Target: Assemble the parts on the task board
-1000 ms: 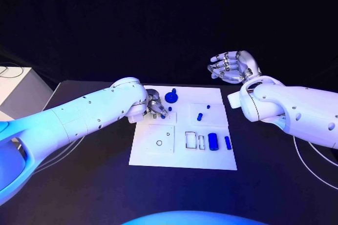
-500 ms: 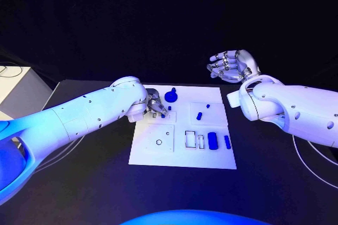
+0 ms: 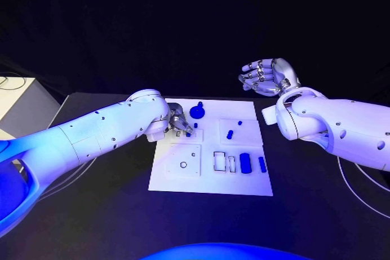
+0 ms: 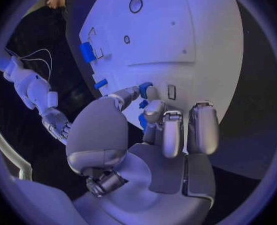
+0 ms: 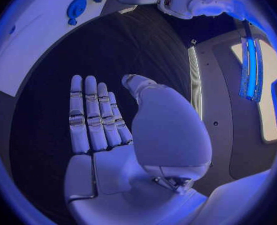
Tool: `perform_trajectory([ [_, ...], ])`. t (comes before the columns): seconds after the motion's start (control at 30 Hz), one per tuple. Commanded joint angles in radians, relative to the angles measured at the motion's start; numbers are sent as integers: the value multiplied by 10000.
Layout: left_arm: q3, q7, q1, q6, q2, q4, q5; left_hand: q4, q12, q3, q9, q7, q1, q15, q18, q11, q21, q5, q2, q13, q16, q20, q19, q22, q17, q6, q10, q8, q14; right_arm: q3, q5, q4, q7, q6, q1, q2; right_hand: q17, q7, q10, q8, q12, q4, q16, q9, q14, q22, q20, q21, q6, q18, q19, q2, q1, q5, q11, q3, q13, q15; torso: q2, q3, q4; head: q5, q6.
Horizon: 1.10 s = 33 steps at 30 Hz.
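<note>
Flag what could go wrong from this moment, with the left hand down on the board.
1. The left hand pinches a small blue part at its fingertips on the task board; the hold looks slight, so the part might slip or tilt before seating.
2. Other small blue pieces lie loose near that hand; a sweep of the fingers could knock them.
3. The right hand hangs open above the far edge, too far to steady the board if it shifts.

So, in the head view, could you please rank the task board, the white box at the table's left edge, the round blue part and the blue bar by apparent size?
1. Task board.
2. White box, cut off by the picture's edge.
3. Round blue part.
4. Blue bar, close to the round part in size, so that order is unsure.
</note>
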<state>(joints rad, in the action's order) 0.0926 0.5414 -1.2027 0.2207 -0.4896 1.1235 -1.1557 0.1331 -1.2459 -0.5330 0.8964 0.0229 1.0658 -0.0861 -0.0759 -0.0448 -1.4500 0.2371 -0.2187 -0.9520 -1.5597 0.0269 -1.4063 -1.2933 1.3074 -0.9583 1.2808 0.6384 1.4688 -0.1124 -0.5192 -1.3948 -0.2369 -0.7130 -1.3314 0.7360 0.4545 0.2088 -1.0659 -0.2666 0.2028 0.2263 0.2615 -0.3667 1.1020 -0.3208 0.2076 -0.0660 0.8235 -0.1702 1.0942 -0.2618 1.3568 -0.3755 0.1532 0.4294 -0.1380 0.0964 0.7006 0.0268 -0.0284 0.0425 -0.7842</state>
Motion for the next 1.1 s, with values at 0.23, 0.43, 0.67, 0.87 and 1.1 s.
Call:
perform_trajectory([
  [0.23, -15, -123, 41, 76, -115, 141, -106, 319, 14, 428, 25, 89, 149, -24, 153, 100, 64, -586, -9, -4, 22, -27, -5, 15, 2403, -2, -20, -90, 949, 2, -56, -22, -116, 90, 15, 19, -18, 177, 30, 25, -21, 7, -100, 19, -48, 59, -11, 34, -75, -114, -101, 14, -99, -44, 43, -43, 34, 47, 2, 7, 2, -15, 15],
  [0.43, 0, -131, 44, -67, -212, 211, -131, 425, 42, 549, 31, 103, 131, -16, 139, 111, 98, -636, -33, 42, 35, -22, 35, 80, 2381, 9, -53, -107, 942, 2, -54, -23, -87, 47, 22, 27, -21, 177, 31, 23, -18, 14, -113, 21, -48, 79, -7, 30, -73, -116, -108, 40, -105, -34, 44, -37, 43, 48, 2, 3, 0, -34, 20],
  [0.67, 13, -135, 46, -158, -322, 336, -128, 1323, 38, 1422, 124, 146, 176, 26, 129, 153, 140, -1511, -36, 50, 45, 20, 60, 116, 2365, 34, -105, -127, 937, 2, -52, -22, -72, 31, 28, 32, -23, 178, 32, 22, -16, 19, -120, 22, -47, 91, -5, 28, -73, -117, -112, 55, -111, -29, 45, -33, 49, 49, 7, 0, 7, -49, 31],
  [0.87, 23, -137, 45, -164, -409, 434, -86, 1584, 30, 1809, 155, 157, 204, 35, 129, 167, 146, -1832, 16, 46, 53, 29, 57, 109, 2352, 35, -109, -137, 933, 2, -50, -19, -71, 32, 33, 36, -24, 179, 33, 21, -15, 22, -125, 22, -46, 99, -3, 27, -73, -118, -114, 61, -116, -27, 45, -33, 52, 49, -1, -2, 0, -52, 23],
  [1.1, 45, -142, 43, -159, -546, 578, 141, 1597, 27, 2215, 175, 153, 45, 36, 126, 165, 157, -1871, 69, 46, 56, 32, 64, 119, 2346, 34, -115, -149, 931, 2, -48, -15, -70, 39, 40, 40, -24, 179, 33, 21, -15, 22, -125, 22, -46, 99, -3, 27, -73, -118, -114, 61, -116, -27, 45, -33, 52, 49, -2, -7, -1, -49, 18],
])
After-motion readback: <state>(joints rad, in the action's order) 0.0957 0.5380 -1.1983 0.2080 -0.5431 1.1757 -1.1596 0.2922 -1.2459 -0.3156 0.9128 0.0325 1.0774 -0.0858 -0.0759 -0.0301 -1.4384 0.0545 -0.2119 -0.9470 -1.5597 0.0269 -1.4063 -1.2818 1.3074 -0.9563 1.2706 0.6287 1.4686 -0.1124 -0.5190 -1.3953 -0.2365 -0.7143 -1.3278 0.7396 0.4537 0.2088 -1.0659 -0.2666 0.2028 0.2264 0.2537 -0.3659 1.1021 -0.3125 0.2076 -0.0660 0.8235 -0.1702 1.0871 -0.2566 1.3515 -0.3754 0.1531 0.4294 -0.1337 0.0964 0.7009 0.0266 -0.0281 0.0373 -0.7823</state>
